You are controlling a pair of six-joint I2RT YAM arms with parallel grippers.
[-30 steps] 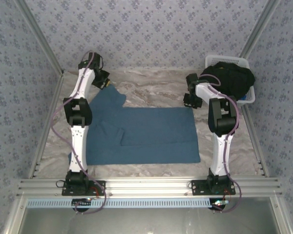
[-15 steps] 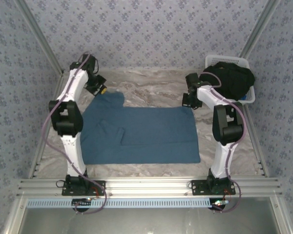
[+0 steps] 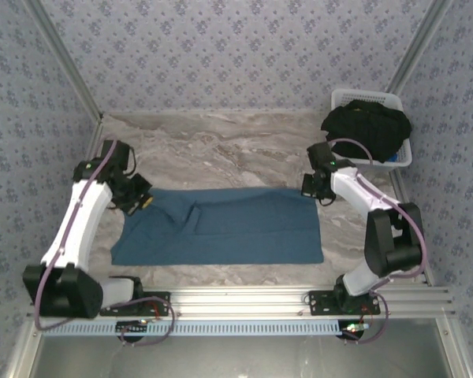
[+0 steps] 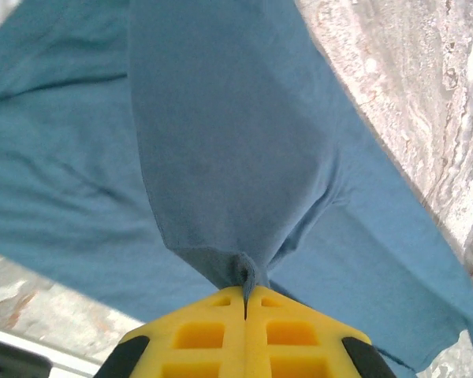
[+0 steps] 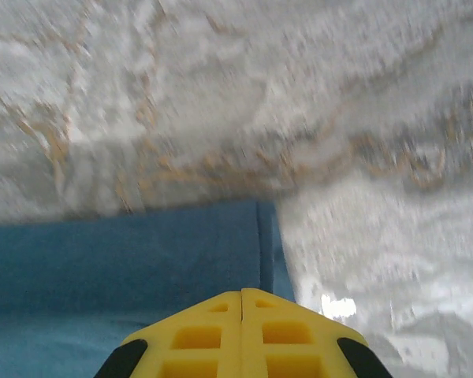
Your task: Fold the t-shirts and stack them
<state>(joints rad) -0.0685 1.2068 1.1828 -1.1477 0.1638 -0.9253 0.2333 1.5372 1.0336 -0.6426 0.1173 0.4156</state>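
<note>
Teal-blue t-shirt [image 3: 221,228] lies spread across the near half of the table [image 3: 221,142], a long band running from left to right, one fold under way and no tidy packet yet. At its left end the left pincer [image 3: 138,201] is clamped on a gathered peak of the teal cloth; the left wrist view shows the fabric drawn tight out of the pressed-together tips [image 4: 244,295] and draping back over the rest of the shirt. At the far right corner the right pincer [image 3: 319,190] has its jaws pressed together too; its wrist view puts the hemmed corner right at the tips [image 5: 242,295], but I cannot tell whether cloth is caught there. Farther back, the black t-shirts [image 3: 366,130] are heaped in the white basket [image 3: 363,98], unfolded, so I judge most of the job remains. A second ago the left arm reached to the back left, the shirt spreading farther up the table; both arms have since come nearer, and the shirt is narrower.
</note>
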